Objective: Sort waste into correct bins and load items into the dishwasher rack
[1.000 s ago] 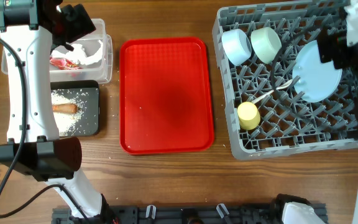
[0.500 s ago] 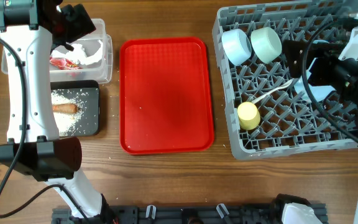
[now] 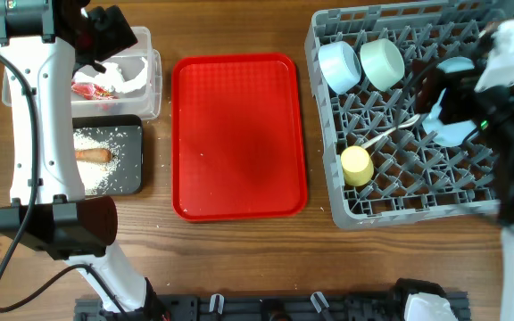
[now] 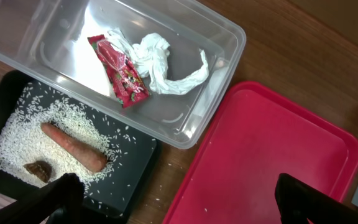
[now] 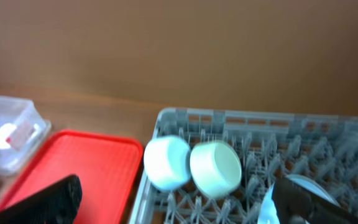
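The clear tub [image 4: 216,93] holds crumpled white paper [image 4: 160,62] and a red wrapper [image 4: 120,71]. The black tray [image 4: 138,165] holds rice grains [image 4: 17,134], a carrot [image 4: 73,146] and a brown lump [image 4: 37,171]. My left gripper [image 4: 182,205] hangs open and empty above them; in the overhead view it [image 3: 105,36] is over the tub [image 3: 150,85]. The grey rack [image 3: 400,207] holds the blue bowl [image 3: 337,67], mint bowl [image 3: 382,62], yellow cup [image 3: 356,166], spoon [image 3: 391,132] and the plate [image 3: 449,134], mostly hidden under my right arm. My right gripper [image 5: 173,202] is open above the rack [image 5: 253,121].
The flat red serving tray [image 3: 237,134] lies between the bins and the rack, with a few stray grains on it [image 4: 272,155]. Loose grains lie on the wood beside the black tray [image 3: 132,152]. My left arm's base stands at the front left [image 3: 56,227].
My right arm has swung in over the right side of the rack and now covers most of the plate, which showed whole before. The left arm has not moved.
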Robot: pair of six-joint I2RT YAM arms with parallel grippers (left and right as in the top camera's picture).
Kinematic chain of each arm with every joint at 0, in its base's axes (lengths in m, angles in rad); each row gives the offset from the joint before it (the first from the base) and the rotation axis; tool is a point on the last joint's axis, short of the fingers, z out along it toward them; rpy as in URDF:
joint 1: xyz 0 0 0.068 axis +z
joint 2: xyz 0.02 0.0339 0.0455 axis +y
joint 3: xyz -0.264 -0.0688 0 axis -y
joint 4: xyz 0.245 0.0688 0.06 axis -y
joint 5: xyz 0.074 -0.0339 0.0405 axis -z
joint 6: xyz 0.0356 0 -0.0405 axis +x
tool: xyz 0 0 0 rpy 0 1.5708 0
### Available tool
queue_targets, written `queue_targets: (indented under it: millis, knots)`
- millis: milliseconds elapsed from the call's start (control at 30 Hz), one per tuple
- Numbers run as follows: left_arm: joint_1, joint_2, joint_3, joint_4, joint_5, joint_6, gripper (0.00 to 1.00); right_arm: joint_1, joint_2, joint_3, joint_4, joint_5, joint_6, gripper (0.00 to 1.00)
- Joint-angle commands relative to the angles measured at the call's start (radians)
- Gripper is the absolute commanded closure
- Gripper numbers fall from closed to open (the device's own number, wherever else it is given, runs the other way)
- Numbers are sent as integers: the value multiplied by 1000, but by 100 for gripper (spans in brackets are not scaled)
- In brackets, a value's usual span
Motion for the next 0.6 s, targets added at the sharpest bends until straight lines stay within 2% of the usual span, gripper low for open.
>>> queue_targets:
  millis: [0, 167, 333, 567]
  knots:
    - [1, 9, 0, 0, -14, -9, 0, 60, -175, -223, 162, 38, -78, 0]
    - [1, 9, 0, 0, -14, -9, 0, 69, -430, -602, 470, 40, -59, 0]
    - [1, 9, 0, 0, -14, -9, 0, 69, -692, -934, 685, 62, 35, 0]
    - [1, 9, 0, 0, -14, -9, 0, 126, -904, -1160, 727, 212, 69, 1]
